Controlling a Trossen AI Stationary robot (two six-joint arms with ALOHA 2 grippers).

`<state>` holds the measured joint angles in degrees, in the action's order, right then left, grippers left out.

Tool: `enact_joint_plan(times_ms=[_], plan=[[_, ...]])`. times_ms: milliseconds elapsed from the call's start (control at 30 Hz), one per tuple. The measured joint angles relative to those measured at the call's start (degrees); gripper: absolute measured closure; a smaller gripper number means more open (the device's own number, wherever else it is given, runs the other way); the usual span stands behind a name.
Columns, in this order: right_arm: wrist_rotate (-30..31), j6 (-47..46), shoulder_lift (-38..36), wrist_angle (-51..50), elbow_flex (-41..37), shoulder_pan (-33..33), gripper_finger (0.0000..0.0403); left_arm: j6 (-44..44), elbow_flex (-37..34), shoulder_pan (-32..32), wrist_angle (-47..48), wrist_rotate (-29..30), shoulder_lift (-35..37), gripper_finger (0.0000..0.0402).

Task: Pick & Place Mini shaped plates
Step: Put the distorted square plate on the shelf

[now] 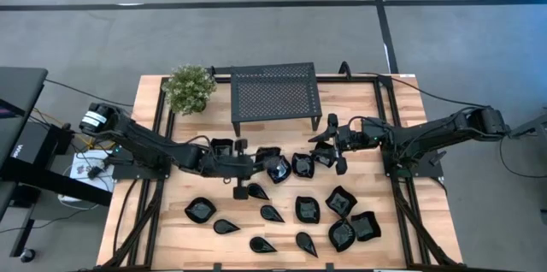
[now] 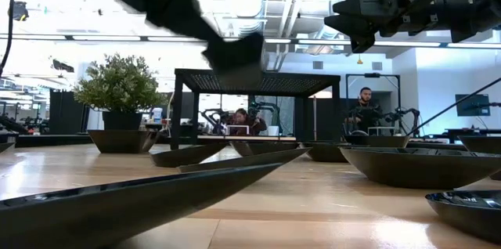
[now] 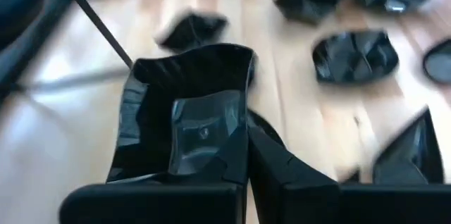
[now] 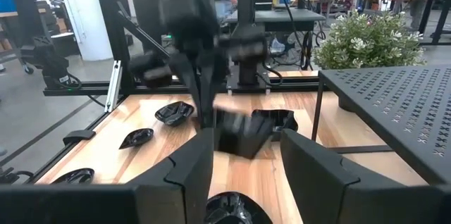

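While the left gripper (image 1: pixel 240 167) sits near the middle of the desk, its fingers are pinched tight on a squarish mini plate (image 3: pixel 184 115), held tilted with its rim toward the wrist. The right gripper (image 1: pixel 335 145) hovers just in front of the perforated stand (image 1: pixel 275 95), fingers partly open, holding nothing. Other black plates (image 1: pixel 309 209) lie scattered toward the desk's front edge, nothing in them.
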<state>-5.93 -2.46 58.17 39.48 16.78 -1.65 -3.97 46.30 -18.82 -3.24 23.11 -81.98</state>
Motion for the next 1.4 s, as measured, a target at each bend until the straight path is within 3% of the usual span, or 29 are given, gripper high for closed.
enact_joint_plan(times_ms=[200, 433, 500, 633, 700, 1233, 1400], plan=[[0.0, -0.1, 0.0, -0.2, 0.0, 0.0, 0.0249, -11.3, 7.3, 2.4, 10.8, 5.2, 6.6, 0.0397], [0.0, -1.0, 0.0, -0.5, 0.0, 0.0, 0.0255, -14.2, 7.3, 16.9, 21.7, 3.5, 15.0, 0.0396], [0.0, -1.0, 0.0, -0.5, 0.0, 0.0, 0.0255, -14.3, 5.9, 21.8, 22.7, 1.2, 16.3, 0.0395], [0.0, -0.3, 0.0, -0.5, 0.0, 0.0, 0.0253, -17.3, 3.0, 30.5, 22.5, -9.7, 16.8, 0.0396], [0.0, -0.1, 0.0, -0.4, 0.0, 0.0, 0.0253, -19.9, 1.9, 32.7, 22.3, -10.7, 16.4, 0.0396], [0.0, 0.0, 0.0, -0.1, 0.0, -0.1, 0.0259, -24.7, 1.4, 35.9, 18.5, -10.8, 15.9, 0.039], [0.0, 0.0, 0.0, 0.2, 0.0, -0.1, 0.0262, -26.2, 1.4, 36.2, 18.3, -8.1, 13.9, 0.037]])
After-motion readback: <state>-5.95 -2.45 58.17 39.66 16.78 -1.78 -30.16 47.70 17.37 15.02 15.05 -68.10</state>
